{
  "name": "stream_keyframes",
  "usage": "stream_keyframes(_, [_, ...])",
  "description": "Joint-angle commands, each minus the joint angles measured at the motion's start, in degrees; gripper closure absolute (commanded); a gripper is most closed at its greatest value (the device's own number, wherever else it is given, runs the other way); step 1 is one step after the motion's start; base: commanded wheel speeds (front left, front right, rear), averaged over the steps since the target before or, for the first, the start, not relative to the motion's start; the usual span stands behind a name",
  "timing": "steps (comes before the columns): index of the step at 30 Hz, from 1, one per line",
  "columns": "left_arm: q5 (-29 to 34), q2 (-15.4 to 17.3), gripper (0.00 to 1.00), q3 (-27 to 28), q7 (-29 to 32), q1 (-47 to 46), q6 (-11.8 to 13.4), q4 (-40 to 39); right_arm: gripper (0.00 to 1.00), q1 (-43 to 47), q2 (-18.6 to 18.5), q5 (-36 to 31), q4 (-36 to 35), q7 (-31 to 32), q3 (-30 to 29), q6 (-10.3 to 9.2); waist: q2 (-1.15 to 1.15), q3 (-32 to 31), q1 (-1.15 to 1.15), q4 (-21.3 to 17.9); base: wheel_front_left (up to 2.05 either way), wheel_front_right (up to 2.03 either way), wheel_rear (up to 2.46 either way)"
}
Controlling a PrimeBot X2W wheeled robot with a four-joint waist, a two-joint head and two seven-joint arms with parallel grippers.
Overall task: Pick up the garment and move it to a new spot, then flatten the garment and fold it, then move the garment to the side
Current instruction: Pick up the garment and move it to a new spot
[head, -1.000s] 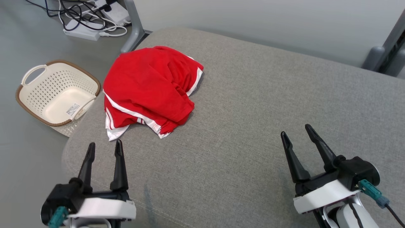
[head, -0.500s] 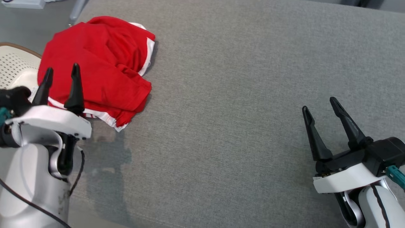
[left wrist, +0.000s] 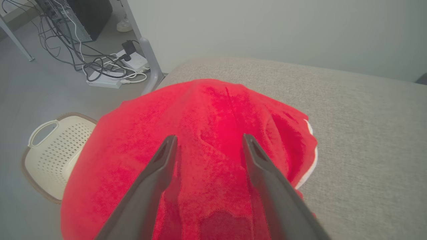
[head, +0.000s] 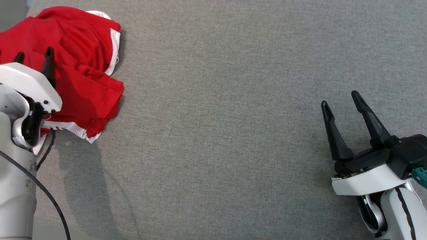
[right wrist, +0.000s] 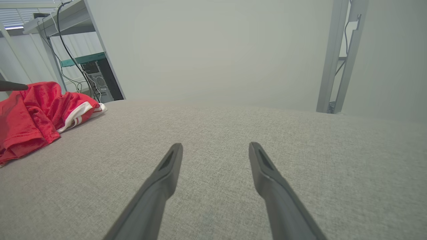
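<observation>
- Broadly, a grey cushion (head: 233,133) spans the head view.
- A crumpled red garment (head: 83,83) with white trim lies at its far left.
- The left gripper (left wrist: 210,138) hangs over the garment, fingers spread, empty.
- The right gripper (head: 340,99) sits well apart, spread, empty.

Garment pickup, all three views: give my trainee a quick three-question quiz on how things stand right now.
1. True or false: the left gripper is shut on the red garment.
2. Pick one: the right gripper is above A) the garment, B) bare grey cushion, C) a chair.
3. Fill in: in the left wrist view, the perforated basket sits on the ____.

Key
1. False: its jaws stand open over the garment, with nothing held.
2. B.
3. Floor, beside the cushion.
</observation>
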Motion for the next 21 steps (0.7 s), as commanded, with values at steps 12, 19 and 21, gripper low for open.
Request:
stream_keyframes(12, [0.34, 2.43, 1.0, -0.76, 3.15, -4.92, 1.38, 7.38, 0.0, -0.51, 0.04, 0.14, 0.22, -0.08, -0.17, 0.0, 0.0, 0.94, 0.0, -1.69, 0.0, 0.0, 0.0])
stream_keyframes(19, [0.66, 3.28, 1.0, -0.03, -1.78, -5.14, 1.95, 6.78, 0.0, 0.55, 0.8, 0.11, 1.46, -0.08, -0.3, 0.0, 0.0, -1.59, 0.0, -1.48, 0.0, 0.0, 0.0])
stream_keyframes(21, [0.4, 3.4, 1.0, 0.33, -2.7, -5.28, 2.01, 6.3, 0.0, 0.66, 0.94, 0.09, 1.7, -0.08, -0.28, 0.0, 0.0, -2.13, 0.0, -1.4, 0.0, 0.0, 0.0])
